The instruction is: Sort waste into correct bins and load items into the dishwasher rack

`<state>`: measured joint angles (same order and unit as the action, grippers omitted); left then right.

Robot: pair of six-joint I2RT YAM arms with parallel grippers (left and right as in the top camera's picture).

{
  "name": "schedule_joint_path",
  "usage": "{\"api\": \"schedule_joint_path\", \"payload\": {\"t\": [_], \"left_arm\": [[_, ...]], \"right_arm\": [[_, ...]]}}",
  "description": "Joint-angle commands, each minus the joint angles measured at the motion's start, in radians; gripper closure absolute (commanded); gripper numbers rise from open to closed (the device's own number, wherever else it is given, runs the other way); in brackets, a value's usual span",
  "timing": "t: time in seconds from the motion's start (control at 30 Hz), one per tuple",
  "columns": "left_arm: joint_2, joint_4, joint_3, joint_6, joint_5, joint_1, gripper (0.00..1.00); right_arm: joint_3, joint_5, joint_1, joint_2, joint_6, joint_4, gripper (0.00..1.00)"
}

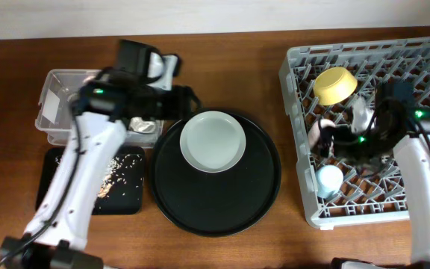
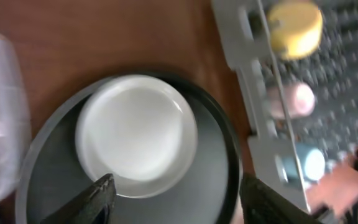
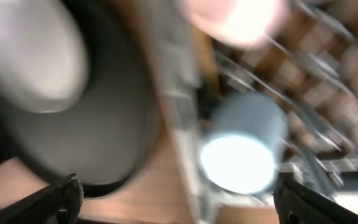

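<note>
The pale plate lies on the round black tray; it also shows in the left wrist view. My left gripper is open and empty, above the tray's back left edge. The yellow bowl, the pink cup and the blue cup sit in the grey rack. My right gripper is open and empty over the rack, above the blue cup. Food scraps lie in the black rectangular tray. A shiny wrapper lies in the clear tub. The chopsticks and napkin are out of view.
The round black tray fills the table's middle between the bins and the rack. My left arm crosses over the clear tub and the black rectangular tray. Both wrist views are blurred.
</note>
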<state>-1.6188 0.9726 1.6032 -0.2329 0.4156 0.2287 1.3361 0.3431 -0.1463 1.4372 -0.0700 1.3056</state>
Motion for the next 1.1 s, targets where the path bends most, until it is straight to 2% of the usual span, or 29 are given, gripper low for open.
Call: {"api": "schedule_joint_path", "payload": {"t": [0.0,0.1,0.13,0.17,0.33,0.47,0.53,0.6,0.67,0.77,1.07], "left_arm": [[0.043,0.000,0.031,-0.006,-0.103,-0.061,0.28],[0.043,0.006,0.031,-0.006,-0.217,-0.100,0.21],[0.043,0.006,0.031,-0.006,-0.249,-0.122,0.07],[0.043,0.006,0.031,-0.006,-0.256,-0.138,0.01],[0.043,0.010,0.031,-0.006,-0.256,-0.162,0.01],[0.043,0.010,0.031,-0.006,-0.256,-0.162,0.01],[0.043,0.010,0.031,-0.006,-0.256,-0.162,0.01],[0.043,0.010,0.031,-0.006,-0.256,-0.162,0.01],[0.043,0.010,0.031,-0.006,-0.256,-0.162,0.01],[0.043,0.010,0.031,-0.006,-0.256,-0.162,0.01],[0.043,0.010,0.031,-0.006,-0.256,-0.162,0.01]], "right_arm": [[0.042,0.187,0.122,-0.005,0.056,-0.034,0.01],[0.037,0.180,0.251,0.005,0.055,-0.092,0.01],[0.037,0.176,0.317,0.015,0.055,-0.120,0.01],[0.037,0.168,0.372,0.026,0.055,-0.147,0.01],[0.037,0.104,0.577,0.093,0.055,-0.289,0.01],[0.037,0.104,0.675,0.171,0.055,-0.395,0.02],[0.037,0.068,0.700,0.216,0.055,-0.450,0.43],[0.037,0.003,0.703,0.258,0.053,-0.493,0.56],[0.037,-0.115,0.698,0.304,-0.008,-0.525,0.62],[0.037,-0.265,0.694,0.366,-0.056,-0.567,0.63],[0.037,-0.467,0.694,0.493,-0.120,-0.660,0.62]]}}
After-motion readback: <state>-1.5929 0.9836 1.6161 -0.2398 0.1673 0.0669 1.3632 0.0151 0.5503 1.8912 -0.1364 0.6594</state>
